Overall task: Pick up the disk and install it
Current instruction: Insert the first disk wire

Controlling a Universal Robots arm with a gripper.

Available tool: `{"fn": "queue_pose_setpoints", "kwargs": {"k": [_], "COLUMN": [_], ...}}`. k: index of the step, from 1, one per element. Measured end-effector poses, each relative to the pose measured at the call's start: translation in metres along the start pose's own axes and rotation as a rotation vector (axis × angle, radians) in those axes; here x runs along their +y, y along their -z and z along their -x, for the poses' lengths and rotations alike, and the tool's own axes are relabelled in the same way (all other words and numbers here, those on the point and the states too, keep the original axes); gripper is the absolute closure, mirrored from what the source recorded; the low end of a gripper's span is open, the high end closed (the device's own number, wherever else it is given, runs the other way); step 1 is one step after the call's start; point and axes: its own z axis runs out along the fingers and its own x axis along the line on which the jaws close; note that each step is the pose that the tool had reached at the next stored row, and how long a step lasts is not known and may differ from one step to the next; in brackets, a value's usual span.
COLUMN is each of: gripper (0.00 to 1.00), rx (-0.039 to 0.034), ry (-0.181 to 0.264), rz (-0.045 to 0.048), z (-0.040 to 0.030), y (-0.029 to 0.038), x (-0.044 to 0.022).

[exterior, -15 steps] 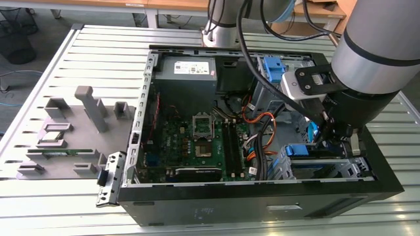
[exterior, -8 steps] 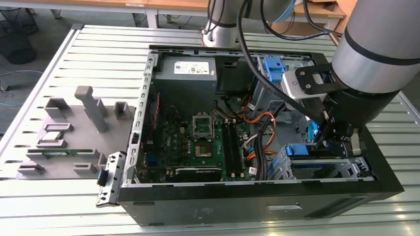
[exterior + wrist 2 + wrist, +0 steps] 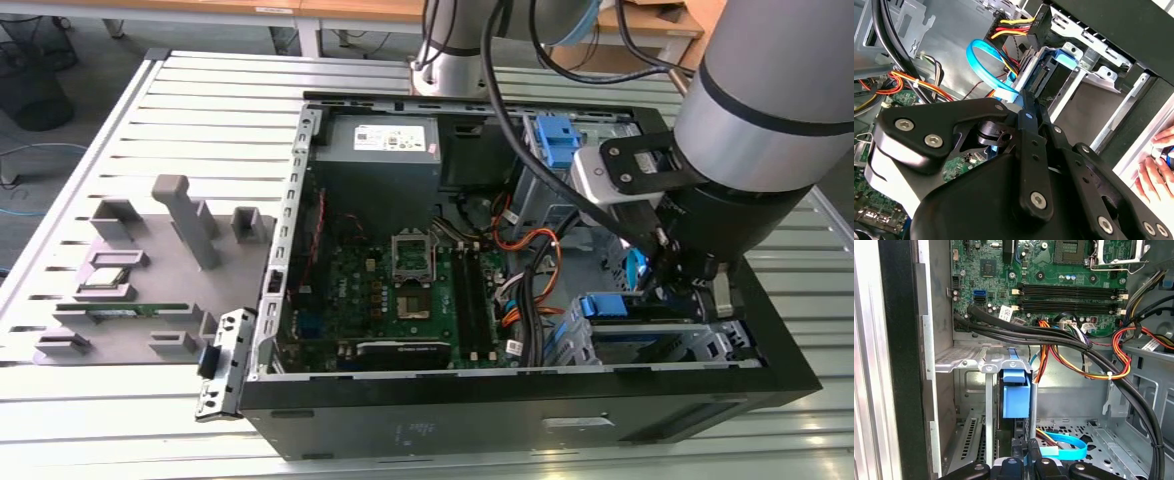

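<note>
The disk point(image 3: 1016, 395) stands on edge in the drive cage point(image 3: 969, 360) at the front corner of the open computer case point(image 3: 534, 420), its blue rail end facing me. In the second wrist view the disk point(image 3: 1046, 75) shows its connector edge between blue rails. My gripper point(image 3: 1026, 447) sits right behind that end with its fingers drawn together, something thin clamped between them. In the exterior view my gripper point(image 3: 667, 292) reaches down into the case just above the blue-railed disk point(image 3: 627, 305).
A light-blue flat cable point(image 3: 1064, 450) and bundles of black, orange and yellow wires point(image 3: 1104, 360) run close by. The motherboard point(image 3: 400, 290), the grey power-supply box point(image 3: 380, 145) and a bare blue bracket point(image 3: 554, 135) lie farther back. A person's hand point(image 3: 1154, 170) rests outside the case.
</note>
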Motion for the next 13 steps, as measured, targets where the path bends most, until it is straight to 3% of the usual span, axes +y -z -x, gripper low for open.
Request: {"fn": "queue_pose_setpoints", "kwargs": {"k": [13], "gripper": [0.84], "rx": [-0.0002], "ry": [0.0], "rz": [-0.0001], "z": [-0.0002], "y": [-0.0028], "x": [0.0006]}}
